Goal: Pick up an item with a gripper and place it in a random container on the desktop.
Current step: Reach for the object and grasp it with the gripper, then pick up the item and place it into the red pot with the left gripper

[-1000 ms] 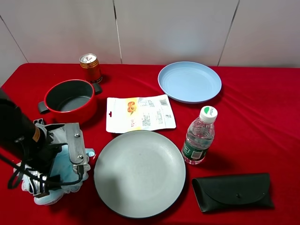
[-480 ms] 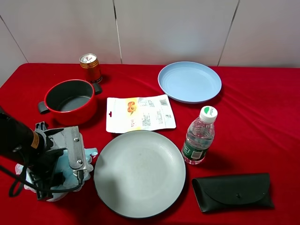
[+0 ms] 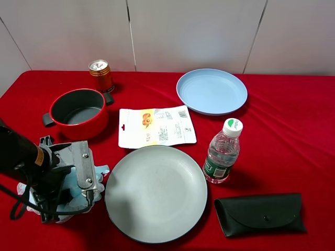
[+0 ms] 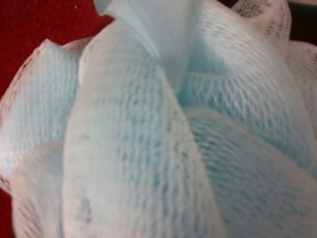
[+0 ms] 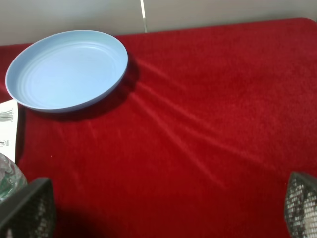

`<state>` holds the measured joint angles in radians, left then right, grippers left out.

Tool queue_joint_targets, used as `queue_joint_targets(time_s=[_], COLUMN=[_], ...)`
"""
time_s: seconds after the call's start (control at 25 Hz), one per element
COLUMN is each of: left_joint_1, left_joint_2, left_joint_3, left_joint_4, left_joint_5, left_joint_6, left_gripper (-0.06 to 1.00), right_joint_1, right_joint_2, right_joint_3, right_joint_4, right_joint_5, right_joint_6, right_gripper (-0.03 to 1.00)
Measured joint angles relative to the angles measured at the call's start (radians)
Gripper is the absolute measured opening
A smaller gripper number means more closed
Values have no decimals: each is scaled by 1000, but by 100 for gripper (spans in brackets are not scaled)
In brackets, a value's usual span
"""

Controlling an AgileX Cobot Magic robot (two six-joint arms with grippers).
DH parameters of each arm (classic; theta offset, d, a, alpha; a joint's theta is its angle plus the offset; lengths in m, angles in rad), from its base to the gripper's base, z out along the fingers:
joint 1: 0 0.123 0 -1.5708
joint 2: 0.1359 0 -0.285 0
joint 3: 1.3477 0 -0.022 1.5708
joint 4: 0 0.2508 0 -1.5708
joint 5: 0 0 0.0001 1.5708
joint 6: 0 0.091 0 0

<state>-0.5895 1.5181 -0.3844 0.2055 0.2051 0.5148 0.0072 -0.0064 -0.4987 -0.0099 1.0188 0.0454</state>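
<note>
Finds the left tool (image 3: 65, 201) closed in on the bath pouf (image 3: 73, 189) near the front left corner of the worktop (image 3: 293, 115), with a grey finger on either side of the mesh and ruffles bulging out past them. Fills the left wrist view with pale blue mesh alone, so shows no fingers there. Rests that reading of a firm hold on the high view only.

Against a second ago, puts tool and pouf in nearly the same place. Over the last half second, shifts hardly at all. Suggests that the grip has taken. Cannot tell whether the underside of the pouf has cleared the cloth.

Leaves at least the carry and the drop yet to do, with the pot open and empty just beyond the tool.

Shows the right tool (image 5: 163, 208) spread wide over bare cloth near the light-blue plate (image 5: 64, 69), holding nothing.
</note>
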Motion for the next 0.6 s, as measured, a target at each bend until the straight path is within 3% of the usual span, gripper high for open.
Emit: queue_joint_targets(time_s=[0.32,0.6], left_joint_1=[0,0], left_joint_2=[0,1], left_joint_3=[-1,-62], left_joint_4=[0,-4], left_joint_5=[8,113], left_joint_6=[0,0], left_gripper=[56,55], right_joint_1=[0,0], right_joint_2=[0,0], right_joint_3=[0,0], right_joint_4=[0,0], right_joint_5=[0,0], right_joint_6=[0,0], right_gripper=[69,69])
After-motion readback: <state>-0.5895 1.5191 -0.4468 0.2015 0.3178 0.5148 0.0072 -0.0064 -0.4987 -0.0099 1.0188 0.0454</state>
